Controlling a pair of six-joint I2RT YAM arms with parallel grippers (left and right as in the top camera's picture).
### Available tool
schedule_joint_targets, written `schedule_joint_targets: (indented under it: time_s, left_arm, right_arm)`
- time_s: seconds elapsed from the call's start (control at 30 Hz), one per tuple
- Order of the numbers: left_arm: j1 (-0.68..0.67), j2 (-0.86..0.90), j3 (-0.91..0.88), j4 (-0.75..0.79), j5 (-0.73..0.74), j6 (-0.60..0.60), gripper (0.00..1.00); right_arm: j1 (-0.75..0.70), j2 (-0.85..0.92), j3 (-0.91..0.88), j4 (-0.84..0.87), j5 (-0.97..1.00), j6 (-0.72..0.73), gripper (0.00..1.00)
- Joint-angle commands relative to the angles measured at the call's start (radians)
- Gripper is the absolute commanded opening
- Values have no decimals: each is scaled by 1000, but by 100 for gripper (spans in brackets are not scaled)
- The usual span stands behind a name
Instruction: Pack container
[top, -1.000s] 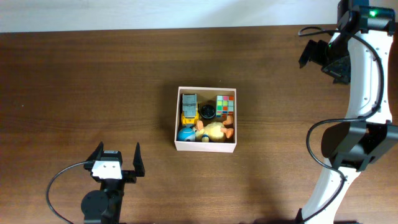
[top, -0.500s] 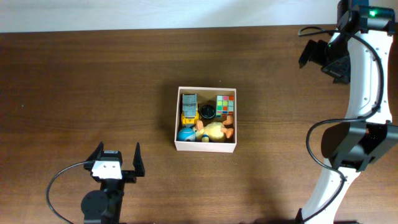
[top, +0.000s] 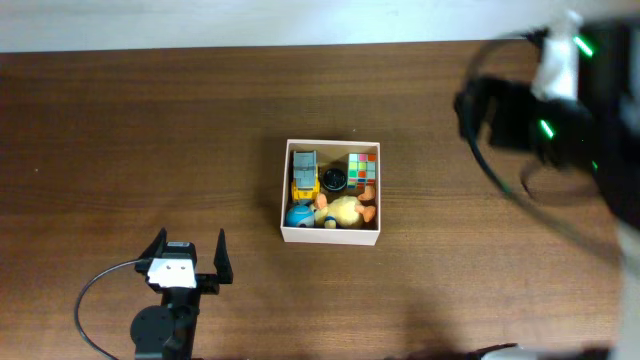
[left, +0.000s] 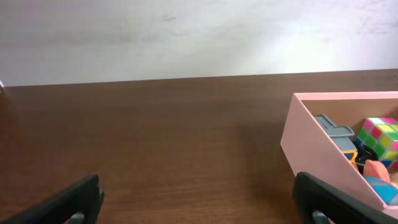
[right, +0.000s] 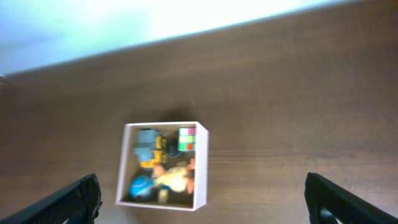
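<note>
Right pincer (right: 205, 200) was spread wide and held nothing. Its arm (top: 560, 110), which half a second before had stood quiet at the far right edge, was now a large blur in the overhead view, so it was moving fast. Left pincer (top: 187, 262) had not moved; it too was wide open and empty. Between them, on the dark brown wooden tabletop (top: 150, 130), the square light pink cardboard container (top: 330, 236) lay in the same place, with a multicoloured puzzle cube (top: 363, 167), a yellow plush duck (top: 345, 212) and other toys inside. No toy was seen outside it, so I judged the packing nearly finished.
</note>
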Motion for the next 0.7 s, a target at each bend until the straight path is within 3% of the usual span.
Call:
schedule_joint_targets:
  time_s: [0.0,0.37,0.67]
  left_arm:
    - [5,-11,-10,3,4,19,99]
    - [5,-11,-10,3,4,19,99]
    - [5,-11,-10,3,4,19,99]
  right_arm:
    - [7,-168,-201,85,32,5,99]
    - [6,-804,-1167,803,-5,-193,99]
    - [-72,-1169,-1796,1334,-95,-202,99]
